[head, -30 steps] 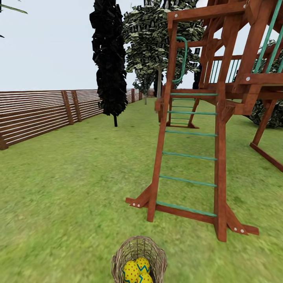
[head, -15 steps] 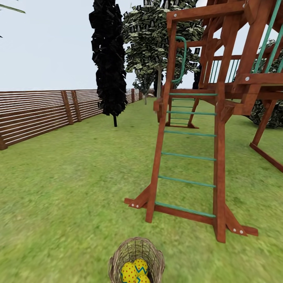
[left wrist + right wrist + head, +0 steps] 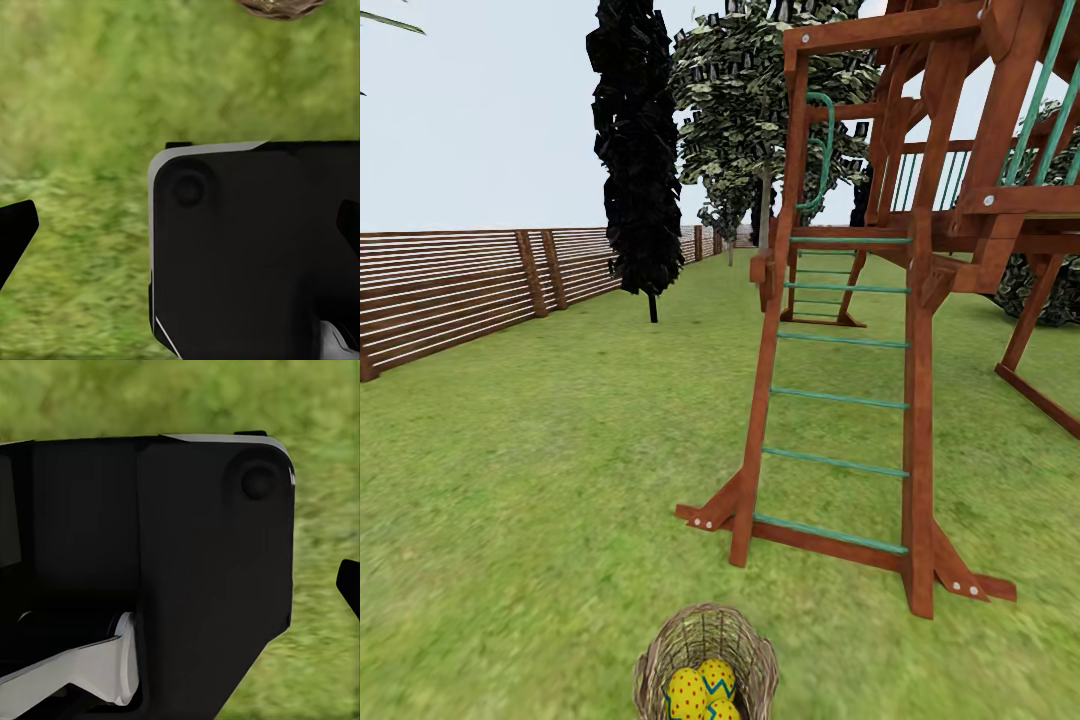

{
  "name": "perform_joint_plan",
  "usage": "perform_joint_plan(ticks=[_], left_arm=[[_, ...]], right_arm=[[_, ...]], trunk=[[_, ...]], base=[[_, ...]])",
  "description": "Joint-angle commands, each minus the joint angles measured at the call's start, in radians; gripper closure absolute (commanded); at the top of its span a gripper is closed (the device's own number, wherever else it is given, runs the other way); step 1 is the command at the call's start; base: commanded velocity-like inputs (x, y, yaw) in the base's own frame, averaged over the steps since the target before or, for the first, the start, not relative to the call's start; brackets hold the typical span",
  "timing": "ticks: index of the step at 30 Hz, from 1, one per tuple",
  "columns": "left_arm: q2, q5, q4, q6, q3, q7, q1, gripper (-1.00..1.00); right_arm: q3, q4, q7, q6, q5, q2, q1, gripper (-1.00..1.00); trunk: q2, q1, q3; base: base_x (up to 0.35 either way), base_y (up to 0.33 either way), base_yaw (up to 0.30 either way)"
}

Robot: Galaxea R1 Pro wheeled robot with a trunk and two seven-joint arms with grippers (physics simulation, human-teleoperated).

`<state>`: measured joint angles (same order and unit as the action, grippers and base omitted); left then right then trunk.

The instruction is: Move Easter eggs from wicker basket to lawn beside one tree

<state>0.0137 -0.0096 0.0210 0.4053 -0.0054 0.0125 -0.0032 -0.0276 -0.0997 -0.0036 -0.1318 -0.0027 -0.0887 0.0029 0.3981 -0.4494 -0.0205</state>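
The wicker basket (image 3: 705, 640) stands on the lawn (image 3: 540, 480) at the very bottom of the head view, partly cut by the frame edge. Inside it lie the yellow Easter eggs (image 3: 703, 690) with red dots and blue zigzags, packed together. The tree (image 3: 752, 110) with whitish-green speckled foliage and a pale trunk rises far ahead, behind the play frame. In the left wrist view my left gripper (image 3: 182, 229) hangs open over grass, with the basket's rim (image 3: 281, 7) at the picture's edge. My right gripper (image 3: 184, 585) is open over grass; one fingertip (image 3: 349, 585) shows.
A red-brown wooden play frame with a green-runged ladder (image 3: 840, 400) stands just ahead and right of the basket. An all-black tree (image 3: 635, 150) stands beyond on the left. A brown slat fence (image 3: 450, 290) bounds the left side. Open grass stretches ahead on the left.
The whole head picture has shifted slightly, so the camera moved; the basket sits a little lower and further left in it than one second ago. Nothing else has changed.
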Motion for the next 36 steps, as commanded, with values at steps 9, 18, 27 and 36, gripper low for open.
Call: perform_joint_plan(ticks=[9,18,27,36], left_arm=[[0.000,-0.001,0.000,0.003,-0.001,0.001,0.000,-1.00],[0.000,-0.001,0.000,0.003,-0.001,0.001,0.000,-1.00],[0.000,-0.001,-0.001,0.003,-0.001,0.001,0.000,-1.00],[0.000,-0.001,-0.001,0.003,-0.001,0.001,0.000,-1.00]], right_arm=[[-0.002,-0.002,0.000,-0.002,0.000,0.000,0.000,-1.00],[-0.005,-0.005,-0.001,-0.002,-0.001,0.000,0.000,-1.00],[-0.002,-0.014,-0.002,0.004,0.000,0.002,0.000,-1.00],[-0.010,-0.004,-0.004,0.006,0.000,0.010,0.000,-1.00]], trunk=[[0.002,-0.001,-0.002],[0.002,-0.001,-0.002],[0.002,-0.001,-0.002],[0.002,-0.001,-0.002]], base=[[0.045,-0.069,0.000],[0.015,-0.021,0.000],[0.001,-0.001,0.000],[0.000,0.000,0.000]])
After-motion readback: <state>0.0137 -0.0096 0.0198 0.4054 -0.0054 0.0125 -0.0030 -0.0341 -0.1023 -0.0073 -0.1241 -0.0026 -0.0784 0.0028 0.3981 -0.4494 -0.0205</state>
